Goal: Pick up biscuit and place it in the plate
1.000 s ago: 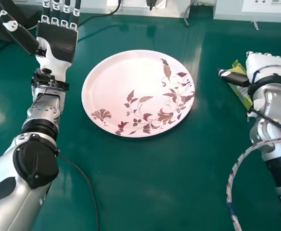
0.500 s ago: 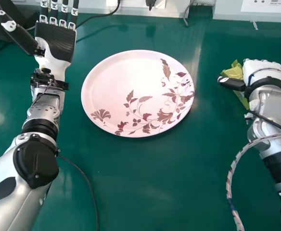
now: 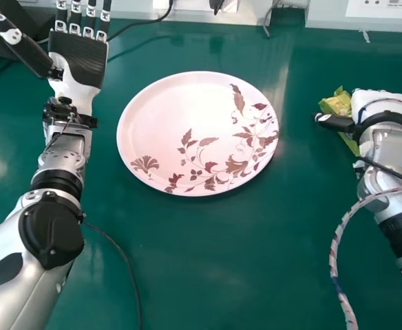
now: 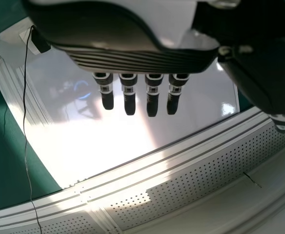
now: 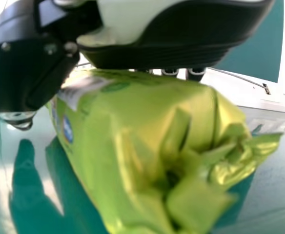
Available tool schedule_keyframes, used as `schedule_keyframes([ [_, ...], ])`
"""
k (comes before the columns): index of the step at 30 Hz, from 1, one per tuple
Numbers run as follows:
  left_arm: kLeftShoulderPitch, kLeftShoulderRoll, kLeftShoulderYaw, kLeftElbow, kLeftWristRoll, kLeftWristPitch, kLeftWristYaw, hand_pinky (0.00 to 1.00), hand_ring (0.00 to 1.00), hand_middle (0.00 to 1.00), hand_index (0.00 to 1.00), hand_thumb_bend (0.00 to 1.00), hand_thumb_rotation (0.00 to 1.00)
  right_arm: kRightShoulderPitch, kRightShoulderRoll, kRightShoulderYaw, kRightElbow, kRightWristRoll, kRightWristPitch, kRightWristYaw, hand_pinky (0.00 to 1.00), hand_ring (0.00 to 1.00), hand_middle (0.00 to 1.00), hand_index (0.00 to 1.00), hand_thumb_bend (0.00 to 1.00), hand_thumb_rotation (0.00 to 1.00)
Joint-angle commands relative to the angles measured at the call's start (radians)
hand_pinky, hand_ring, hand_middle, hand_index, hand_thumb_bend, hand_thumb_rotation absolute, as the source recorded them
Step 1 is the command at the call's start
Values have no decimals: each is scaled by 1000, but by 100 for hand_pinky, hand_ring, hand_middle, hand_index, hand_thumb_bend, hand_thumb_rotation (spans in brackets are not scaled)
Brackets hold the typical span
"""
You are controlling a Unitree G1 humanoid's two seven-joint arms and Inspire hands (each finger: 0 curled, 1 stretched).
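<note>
Left hand (image 4: 132,58), fingers (image 4: 129,101) straight, before a glossy pale panel (image 4: 191,107) and perforated strip (image 4: 220,168).

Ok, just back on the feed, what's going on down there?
The robot's right hand has the green biscuit packet between its thumb and fingers, off to the right of the plate. The packet isn't on the plate yet; whether it is clear of the table I can't tell. The left hand is open and idle, left of the plate.

Left arm (image 3: 49,227) stretches forward, its hand (image 3: 76,58) open, fingers (image 3: 75,26) straight ahead, thumb (image 3: 23,47) spread outward. Right arm (image 3: 392,182) reaches in from the right edge, hand (image 3: 378,100) knuckles up, fingers curled down, thumb (image 3: 336,122) pointing inward
</note>
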Motion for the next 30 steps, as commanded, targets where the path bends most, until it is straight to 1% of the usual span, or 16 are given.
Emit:
schedule_keyframes([
  [1,2,11,4,-9,-14,10,-18,100,99,100,99,100,70,-2,-12,12,25,12,0,1,97,90,100,100,92,84],
  [3,1,11,6,-11,-18,13,-13,100,99,100,99,100,68,-6,-10,19,40,11,5,1,93,88,99,100,95,78],
  [5,0,10,9,-15,-22,16,-3,100,99,100,99,100,65,-9,-6,22,53,12,8,-9,89,85,97,100,99,77],
  [7,-1,14,11,-15,-25,20,-5,100,99,100,99,100,64,-11,-2,28,67,7,15,-22,89,85,97,100,100,78],
  [10,0,19,9,-16,-33,25,-11,100,99,99,98,100,62,-13,0,50,89,-12,26,-39,88,86,96,100,100,75],
  [14,1,25,6,-18,-42,32,-29,100,97,99,98,100,59,-3,2,70,103,-21,38,-76,90,86,97,100,98,71],
  [17,3,26,4,-21,-44,24,-37,100,97,99,98,100,58,3,-2,85,108,-26,39,-88,88,84,95,100,97,70],
  [22,4,26,5,-28,-47,24,-40,100,97,99,100,100,56,0,-5,105,119,-36,50,-86,87,83,92,98,96,69],
  [25,3,27,9,-31,-51,27,-37,100,97,99,100,100,53,2,-2,110,122,-39,58,-94,87,84,93,98,98,72],
  [30,3,28,13,-33,-56,27,-34,100,98,100,100,100,51,3,-5,119,127,-38,59,-84,87,84,94,99,100,73],
])
